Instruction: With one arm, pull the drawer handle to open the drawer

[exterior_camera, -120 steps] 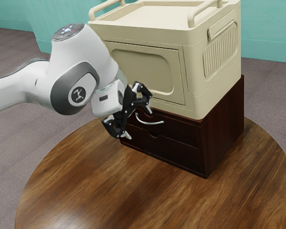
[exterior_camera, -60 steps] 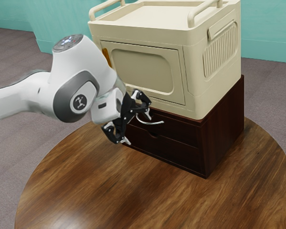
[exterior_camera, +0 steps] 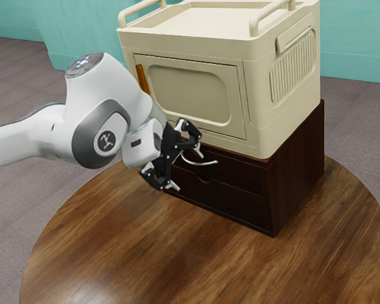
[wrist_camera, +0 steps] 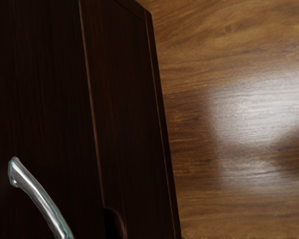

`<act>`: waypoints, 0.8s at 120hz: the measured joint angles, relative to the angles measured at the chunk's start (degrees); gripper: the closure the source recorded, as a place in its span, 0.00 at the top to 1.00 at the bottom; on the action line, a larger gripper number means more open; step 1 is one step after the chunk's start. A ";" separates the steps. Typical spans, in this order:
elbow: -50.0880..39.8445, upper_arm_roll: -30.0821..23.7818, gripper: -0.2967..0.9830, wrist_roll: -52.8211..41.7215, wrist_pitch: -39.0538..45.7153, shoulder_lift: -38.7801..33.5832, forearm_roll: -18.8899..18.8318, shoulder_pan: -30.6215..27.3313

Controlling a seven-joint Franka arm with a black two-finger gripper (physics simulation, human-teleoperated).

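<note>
My gripper stands open in front of the dark wooden drawer unit, its two fingers spread wide apart. The curved silver handle is on the upper drawer front, beside the upper finger and partly overlapped by it in the exterior view. Nothing is visibly held. In the wrist view one end of the silver handle shows against the dark drawer front. The upper drawer looks closed, flush with the unit.
A cream cabinet with a closed front door and top rails rests on the drawer unit. An orange-brown strip is at its door's edge. The round wooden table extends in front; its surface shows in the wrist view as glossy wood.
My hand has moved down and slightly toward the exterior view's right, staying open. The orange-brown strip has come into sight from behind the arm. The drawer and handle have not moved.
</note>
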State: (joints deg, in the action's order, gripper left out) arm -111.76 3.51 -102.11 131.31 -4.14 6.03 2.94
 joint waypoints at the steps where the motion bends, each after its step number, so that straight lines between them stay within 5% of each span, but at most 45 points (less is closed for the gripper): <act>1: -0.05 0.01 0.70 -0.02 0.05 0.01 0.01 0.01; 96: -0.60 0.48 0.34 -0.60 1.71 -0.01 1.08 0.24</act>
State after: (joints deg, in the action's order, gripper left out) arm -112.36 3.98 -102.71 133.02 -4.15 7.10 3.17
